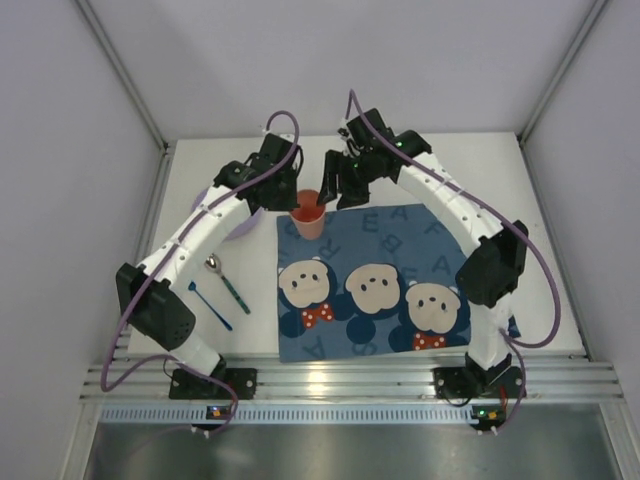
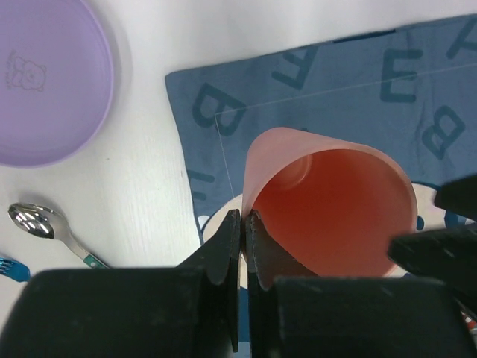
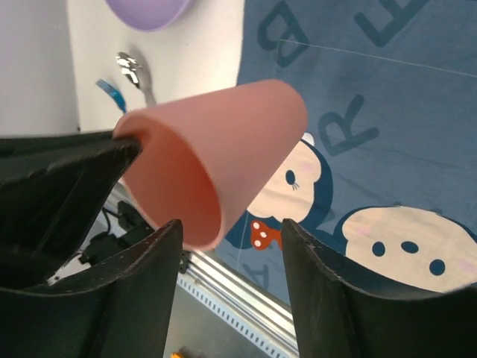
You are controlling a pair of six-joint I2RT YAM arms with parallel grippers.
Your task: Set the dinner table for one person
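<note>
A pink cup (image 1: 308,214) is held upright over the far left corner of the dark blue mouse-print placemat (image 1: 390,290) on the white dinner table (image 1: 480,170). My left gripper (image 1: 295,197) is shut on the cup's rim; in the left wrist view its jaws (image 2: 244,224) pinch the wall of the cup (image 2: 328,209). My right gripper (image 1: 338,192) is open just right of the cup. In the right wrist view it (image 3: 231,246) hangs open with the cup (image 3: 216,156) just beyond its fingers. I cannot tell whether the cup touches the mat.
A purple plate (image 1: 240,222) lies on the table left of the placemat, partly under my left arm. A spoon (image 1: 225,280) and a blue fork (image 1: 210,305) lie nearer on the left. A ribbed aluminium rail (image 1: 350,380) runs along the near edge.
</note>
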